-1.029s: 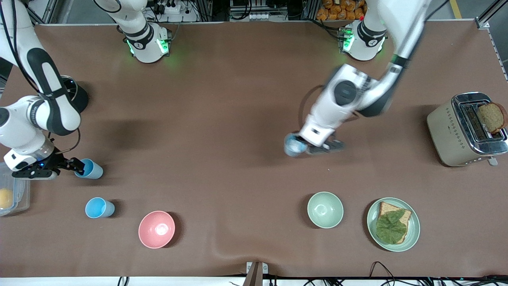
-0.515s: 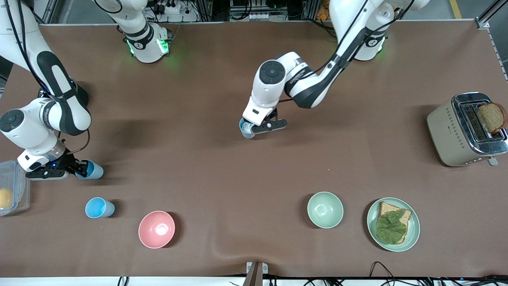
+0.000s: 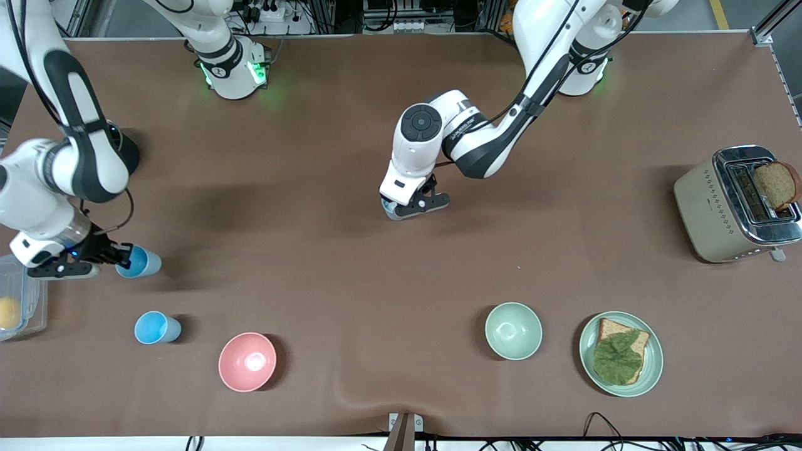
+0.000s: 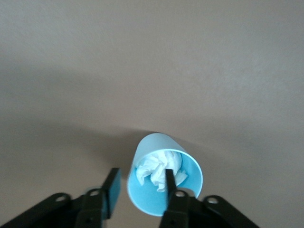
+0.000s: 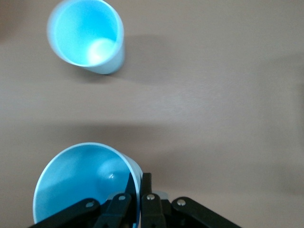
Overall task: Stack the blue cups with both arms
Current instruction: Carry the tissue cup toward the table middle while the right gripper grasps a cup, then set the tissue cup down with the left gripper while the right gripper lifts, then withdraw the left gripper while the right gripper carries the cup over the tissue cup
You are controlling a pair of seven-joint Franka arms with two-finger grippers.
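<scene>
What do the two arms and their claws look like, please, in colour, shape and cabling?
Both arms are glossy white, rounded jointed segments with black round joint caps and black bands. Black cables trail along each. The bases glow green. The left claw and right claw are black, two-fingered, on white wrist blocks; a small blue light shows at the right wrist.

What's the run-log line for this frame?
left gripper: letting go of paper-stuffed cup, mid-table | right gripper: shut on empty cup by its rim | third cup: standing free near pink bowl | stack: not yet
</scene>
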